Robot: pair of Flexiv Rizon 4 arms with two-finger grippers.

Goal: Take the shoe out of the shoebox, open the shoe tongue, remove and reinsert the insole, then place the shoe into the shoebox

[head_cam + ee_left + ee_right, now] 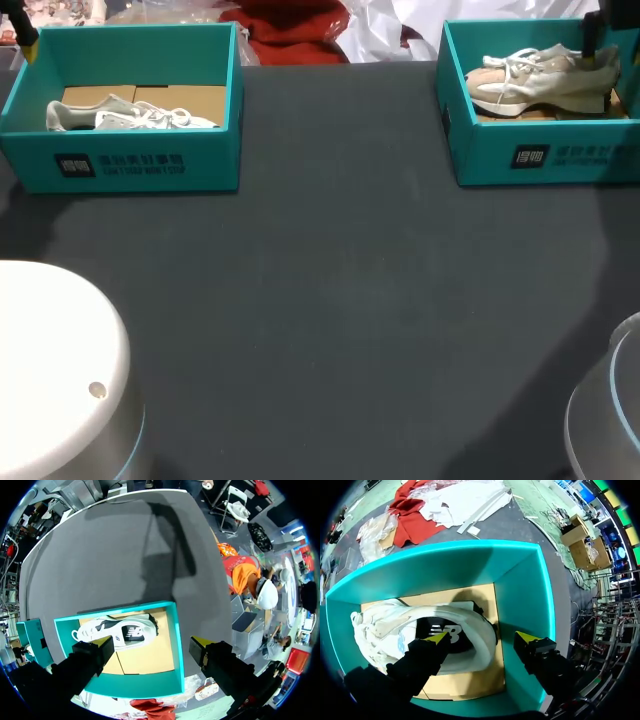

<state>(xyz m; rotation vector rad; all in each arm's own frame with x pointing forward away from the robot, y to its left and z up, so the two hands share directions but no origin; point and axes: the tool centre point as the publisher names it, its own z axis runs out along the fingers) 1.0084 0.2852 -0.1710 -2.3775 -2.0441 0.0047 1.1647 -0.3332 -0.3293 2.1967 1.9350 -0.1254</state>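
With the right gripper (484,639) spread wide over the heel of the cream lace-up sneaker (385,625) lying in the teal cardboard shoebox (522,595), it should straddle the heel collar, pinch firmly, then lift straight up.

The left arm's big joint (55,350) has a smooth white domed cap with one small round stud (97,389) on it. Under the cap is a grey metal shell with a thin light-blue ring. The right arm's joint (605,410) is grey and rounded, with the same pale blue line. The left gripper (150,645) has two black, blocky fingers (85,662) which end in bright yellow wedge tips. The right gripper (482,639) is of the same kind, matt black with yellow tips.
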